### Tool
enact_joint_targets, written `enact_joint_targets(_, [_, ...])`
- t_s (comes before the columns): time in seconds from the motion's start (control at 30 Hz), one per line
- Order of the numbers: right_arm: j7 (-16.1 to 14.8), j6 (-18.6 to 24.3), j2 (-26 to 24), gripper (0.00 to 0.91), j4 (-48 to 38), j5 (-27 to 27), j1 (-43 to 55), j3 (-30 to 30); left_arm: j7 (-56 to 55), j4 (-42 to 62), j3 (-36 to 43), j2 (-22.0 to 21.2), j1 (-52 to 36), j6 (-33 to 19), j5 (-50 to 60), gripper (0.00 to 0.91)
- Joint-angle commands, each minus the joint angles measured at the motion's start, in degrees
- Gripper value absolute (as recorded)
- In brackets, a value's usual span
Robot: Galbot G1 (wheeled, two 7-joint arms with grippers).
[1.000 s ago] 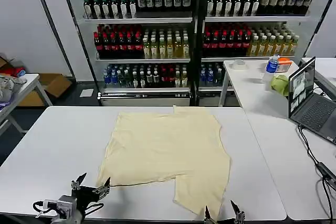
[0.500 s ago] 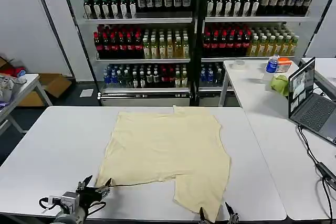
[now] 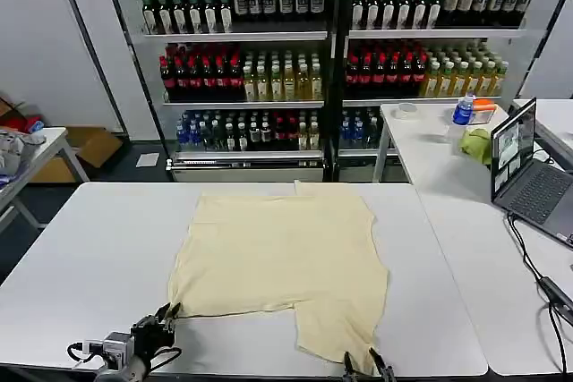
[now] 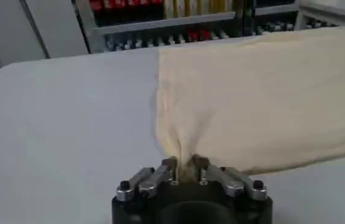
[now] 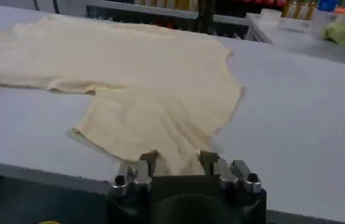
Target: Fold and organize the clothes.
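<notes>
The clothes (image 3: 282,257) are one pale cream-yellow shirt-like garment, spread flat on the white table (image 3: 89,239). My left gripper (image 3: 168,314) is at the garment's near left corner, shut on it. In the left wrist view the fabric (image 4: 264,103) bunches up into the closed left gripper (image 4: 183,164). My right gripper (image 3: 363,362) is at the front table edge by the near right flap. In the right wrist view the right gripper (image 5: 177,159) stands open, its fingers apart on either side of the hem of the clothes (image 5: 148,79).
A second white table on the right holds a laptop (image 3: 528,167), a blue bottle (image 3: 463,110) and a yellow-green cloth lump (image 3: 479,143). A cable (image 3: 537,275) runs along it. Bottle shelves (image 3: 269,60) stand behind, and a side table (image 3: 18,154) at far left.
The left gripper has gone from open to shut on the near left corner. The right gripper's fingers have narrowed around the near right hem. The garment's near edge has shifted slightly.
</notes>
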Motion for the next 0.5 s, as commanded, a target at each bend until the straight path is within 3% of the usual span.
enact_joint_targets(0.03, [-0.5,2.9,0.0,0.0,3.0,0.1,-1.3,0.1,0.2,0.1,0.1,-0.2,0.7,0.4,-1.0,0.03])
enact_joint_targets(0.27, [-1.7,6.8,-0.9,0.0,9.2,-1.8,-4.9,0.9,0.9,-6.2,-1.7,-0.2,2.6,0.4,-2.2,0.03])
enact_joint_targets(0.5, [-2.4,7.1,-1.6,0.0,13.2,-1.5,-7.0,2.7,1.6,-11.6,-3.9,-0.2,5.7,0.4,-2.3,0.02])
